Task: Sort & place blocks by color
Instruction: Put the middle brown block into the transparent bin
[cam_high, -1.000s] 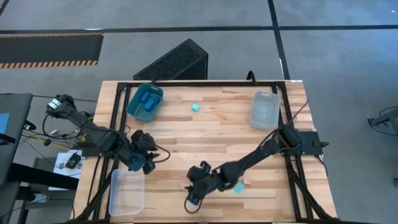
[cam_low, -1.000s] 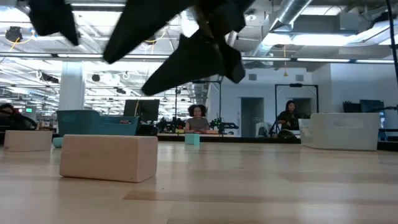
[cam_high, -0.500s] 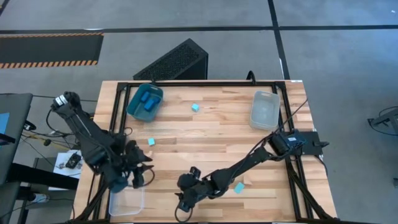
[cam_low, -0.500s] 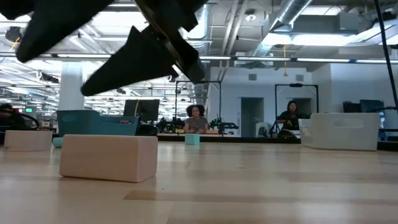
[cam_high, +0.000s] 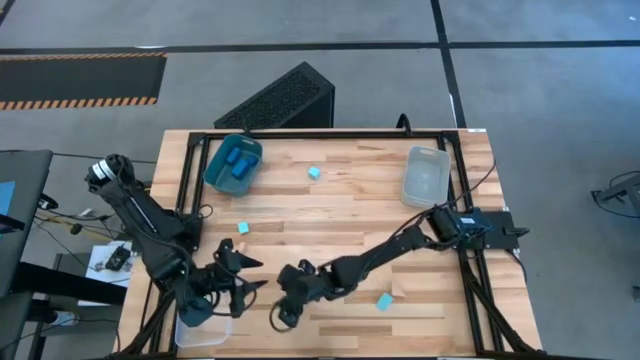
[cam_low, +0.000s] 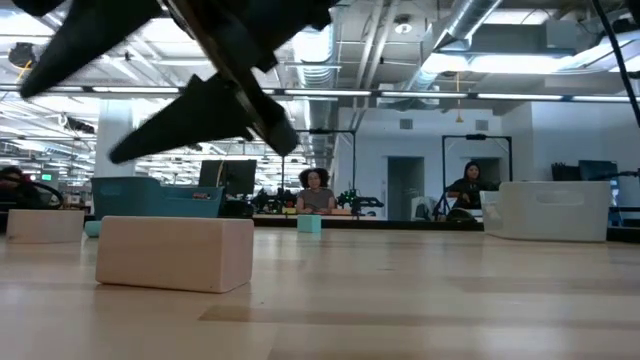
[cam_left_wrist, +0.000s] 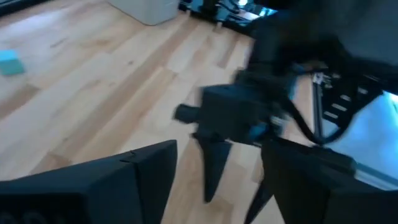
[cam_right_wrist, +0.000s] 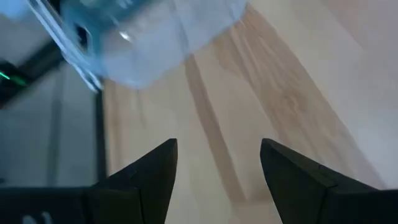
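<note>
Blocks were found scattered over the wooden table (cam_high: 330, 215) and in one bin. Several dark blue blocks (cam_high: 238, 163) lay inside the teal bin (cam_high: 216, 170) near the far left corner. One light cyan cube (cam_high: 314, 173) rested on the bare wood just to the right of that bin, a second cyan block (cam_high: 242, 228) lay farther toward the near left, and a third cyan block (cam_high: 384, 301) sat near the front edge, right of centre. In the low view a tan wooden block (cam_low: 175, 253) was seen lying close to the camera, with a second tan block (cam_low: 41, 225) farther back at the left.

A clear bin (cam_high: 425, 177) stood at the far right of the table, and another clear bin (cam_high: 204, 328) was placed at the near left corner.

The left gripper (cam_high: 243, 276) was held beside the near left clear bin, its fingers spread apart with nothing between them. The right gripper (cam_high: 283, 312) was stretched across to the near left of the table, close to the left gripper, with its fingers likewise parted and nothing held; bare wood and the edge of the clear bin were shown past them in the right wrist view.
</note>
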